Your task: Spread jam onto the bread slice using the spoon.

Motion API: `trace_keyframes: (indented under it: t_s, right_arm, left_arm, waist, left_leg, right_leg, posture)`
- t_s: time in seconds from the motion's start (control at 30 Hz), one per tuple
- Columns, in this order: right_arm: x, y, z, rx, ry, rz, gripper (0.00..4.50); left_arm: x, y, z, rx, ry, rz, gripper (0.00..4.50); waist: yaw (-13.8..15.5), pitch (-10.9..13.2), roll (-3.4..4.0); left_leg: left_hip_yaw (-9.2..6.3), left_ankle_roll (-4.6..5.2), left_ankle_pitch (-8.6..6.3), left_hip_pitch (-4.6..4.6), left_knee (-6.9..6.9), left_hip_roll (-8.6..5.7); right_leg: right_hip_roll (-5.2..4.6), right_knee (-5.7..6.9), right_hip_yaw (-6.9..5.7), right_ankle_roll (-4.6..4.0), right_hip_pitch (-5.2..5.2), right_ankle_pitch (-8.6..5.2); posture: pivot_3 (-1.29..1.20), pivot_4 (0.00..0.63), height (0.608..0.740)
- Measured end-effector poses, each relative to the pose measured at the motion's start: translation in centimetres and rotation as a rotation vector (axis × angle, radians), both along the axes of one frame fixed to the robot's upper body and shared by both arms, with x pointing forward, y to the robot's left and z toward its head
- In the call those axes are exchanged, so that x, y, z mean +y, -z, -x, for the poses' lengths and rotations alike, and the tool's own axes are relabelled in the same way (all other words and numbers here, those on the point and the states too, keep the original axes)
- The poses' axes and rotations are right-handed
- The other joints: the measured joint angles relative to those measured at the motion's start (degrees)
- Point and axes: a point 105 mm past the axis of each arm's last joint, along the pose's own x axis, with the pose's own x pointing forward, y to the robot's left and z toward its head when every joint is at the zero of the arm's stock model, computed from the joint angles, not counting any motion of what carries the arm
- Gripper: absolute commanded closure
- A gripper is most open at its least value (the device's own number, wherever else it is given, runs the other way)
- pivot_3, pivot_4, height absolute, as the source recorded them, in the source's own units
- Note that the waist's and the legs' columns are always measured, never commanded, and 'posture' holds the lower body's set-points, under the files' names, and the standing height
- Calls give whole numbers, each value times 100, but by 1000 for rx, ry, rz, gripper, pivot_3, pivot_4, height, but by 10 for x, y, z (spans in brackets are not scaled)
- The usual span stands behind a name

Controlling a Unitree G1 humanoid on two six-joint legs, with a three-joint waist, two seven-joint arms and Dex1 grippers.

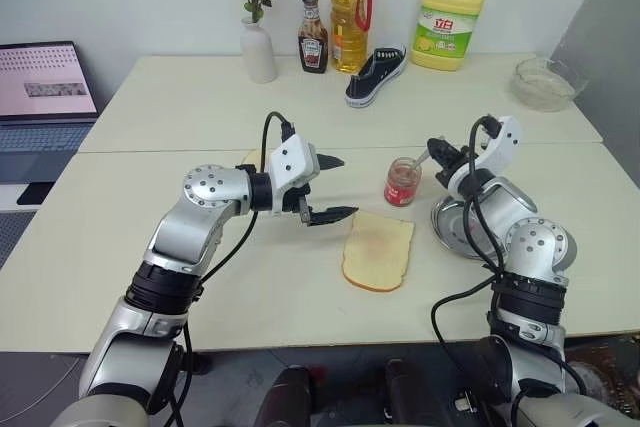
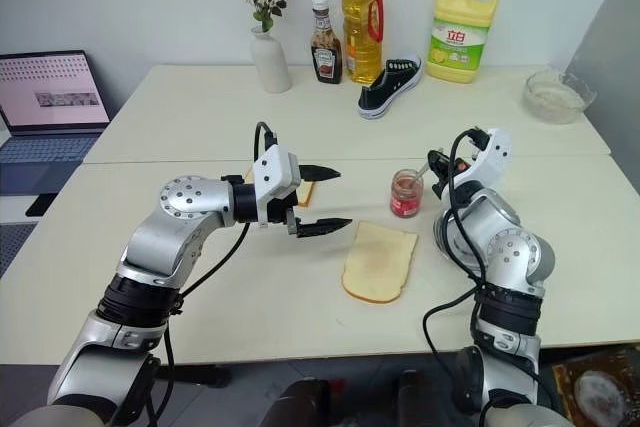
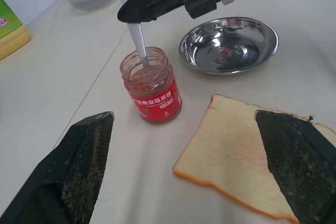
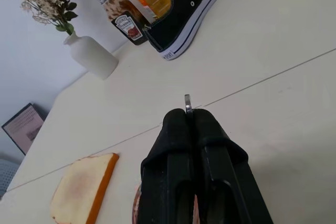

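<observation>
The jam jar (image 1: 402, 183) stands open at mid-table, its red label facing me. My right gripper (image 1: 437, 152) is shut on the spoon (image 3: 139, 43), whose thin handle slants down from the fingertips into the jar's mouth; the bowl is hidden in the jam. The bread slice (image 1: 378, 250) lies flat just in front of the jar, pale with a golden crust. To the left of jar and slice, my left gripper (image 1: 348, 187) hovers above the table, open and holding nothing, pointing toward them. Its fingers (image 3: 79, 171) frame both in the left wrist view.
A round steel dish (image 3: 229, 43) sits right of the jar, under my right arm. Another slice (image 2: 305, 190) lies behind the left gripper. A vase (image 1: 258, 49), sauce bottle (image 1: 313, 44), oil bottle (image 1: 350, 12), shoe (image 1: 375, 75), detergent jug (image 1: 449, 25) and glass bowl (image 1: 546, 83) line the back; a laptop (image 1: 45, 97) stands far left.
</observation>
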Motion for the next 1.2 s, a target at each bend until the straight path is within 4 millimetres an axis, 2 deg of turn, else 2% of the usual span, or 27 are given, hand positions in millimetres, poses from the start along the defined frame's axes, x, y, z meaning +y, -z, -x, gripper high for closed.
trace_keyframes:
  t_s: [0.2,0.4,0.63,0.93,1.03,1.2]
  right_arm:
    - [-3,-4,1,2,11,-27,4476]
    - [-13,-18,0,-20,42,-102,4476]
    - [-27,-21,2,-15,80,-148,4476]
    - [-31,-27,6,-18,66,-248,4476]
    - [-27,-37,11,-43,15,-276,4476]
    - [-20,-65,29,-132,-103,-268,4476]
  left_arm:
    - [0,0,-1,-2,-1,0,0]
    - [2,2,-3,0,-5,-1,0]
    - [2,2,-3,1,-5,-3,0]
    - [4,3,-1,10,10,-19,0]
    - [9,4,3,25,37,-44,0]
    - [19,5,14,69,109,-108,0]
  waist:
    - [1,0,0]
    - [1,0,1]
    - [1,1,1]
    - [0,1,2]
    - [-3,4,6]
    - [-8,6,10]
  left_leg:
    - [0,0,0,0,0,0]
    - [0,0,0,-1,-1,0]
    - [1,0,0,-1,-2,0]
    - [1,1,0,-2,-2,1]
    - [1,1,0,-3,-3,2]
    - [1,1,-1,-4,-6,5]
  right_leg:
    - [0,0,0,0,0,0]
    - [0,-1,0,0,-1,0]
    - [0,-1,0,0,-1,0]
    - [0,-1,1,-1,-1,0]
    - [0,-2,0,-1,-1,-1]
    - [0,-4,-1,-4,-2,-3]
  posture:
    - [0,150,740]
    - [0,150,740]
    - [0,150,740]
    - [0,150,740]
    - [0,150,740]
    - [0,150,740]
